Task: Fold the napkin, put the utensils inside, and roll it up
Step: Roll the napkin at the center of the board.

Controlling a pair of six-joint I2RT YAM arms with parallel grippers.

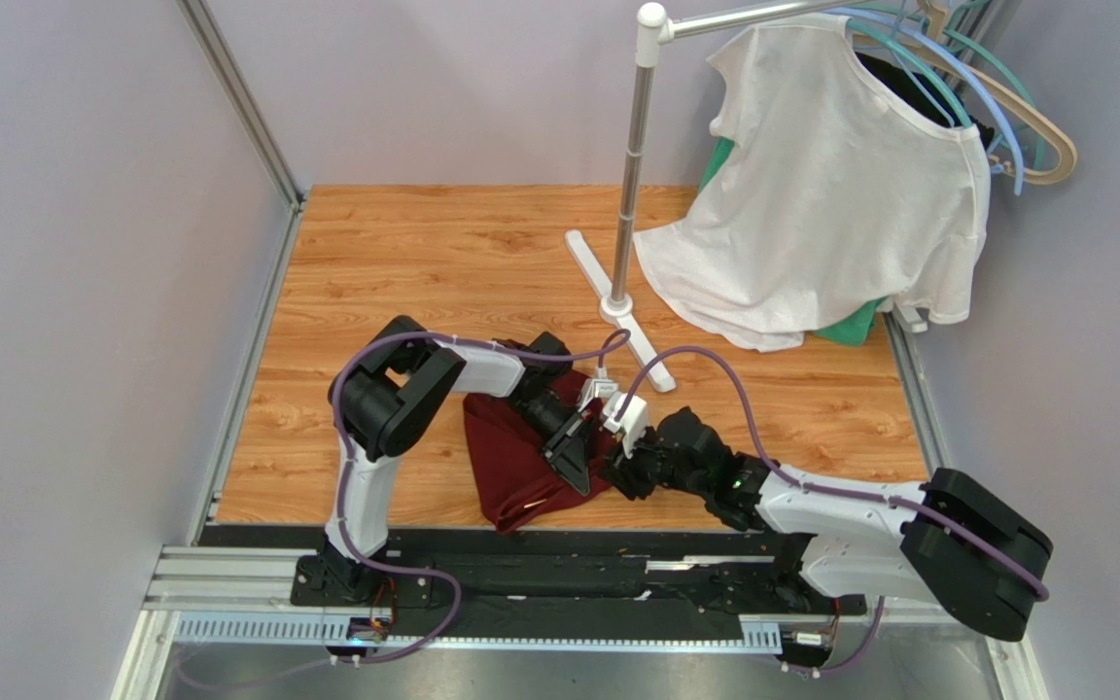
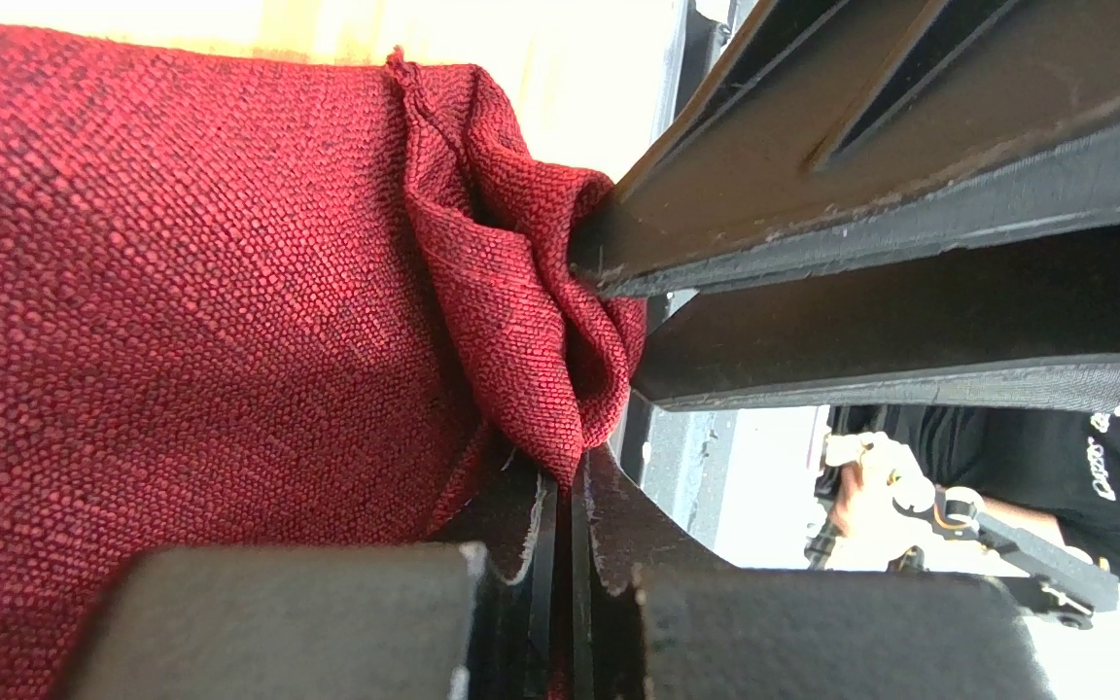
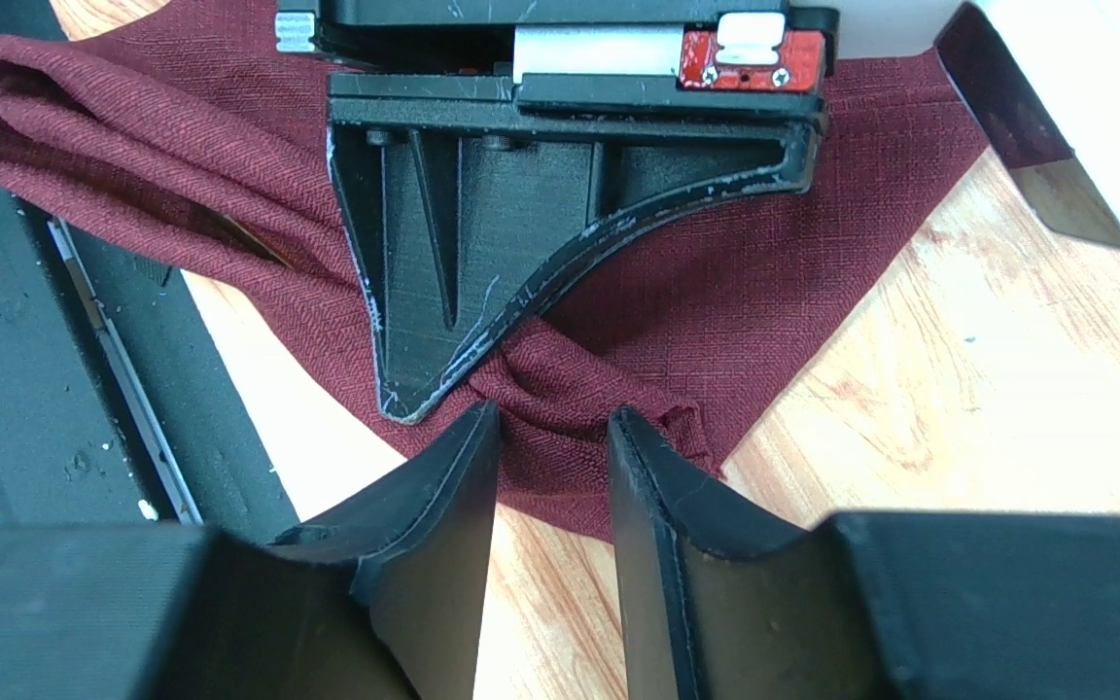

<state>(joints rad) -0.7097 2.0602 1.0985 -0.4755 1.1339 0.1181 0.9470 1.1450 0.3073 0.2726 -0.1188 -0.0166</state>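
Note:
The dark maroon napkin lies crumpled on the wooden table near the front edge. My left gripper is shut on a bunched fold of it; the left wrist view shows the cloth pinched between the closed jaws. My right gripper is open. In the right wrist view its fingertips straddle the same bunched corner of the napkin, right below the left gripper's finger. A bit of a utensil is in view inside the napkin's fold.
A garment stand with a white foot stands behind the napkin. A white T-shirt hangs on it with several hangers. A green cloth lies under the shirt. A black rail runs along the front edge.

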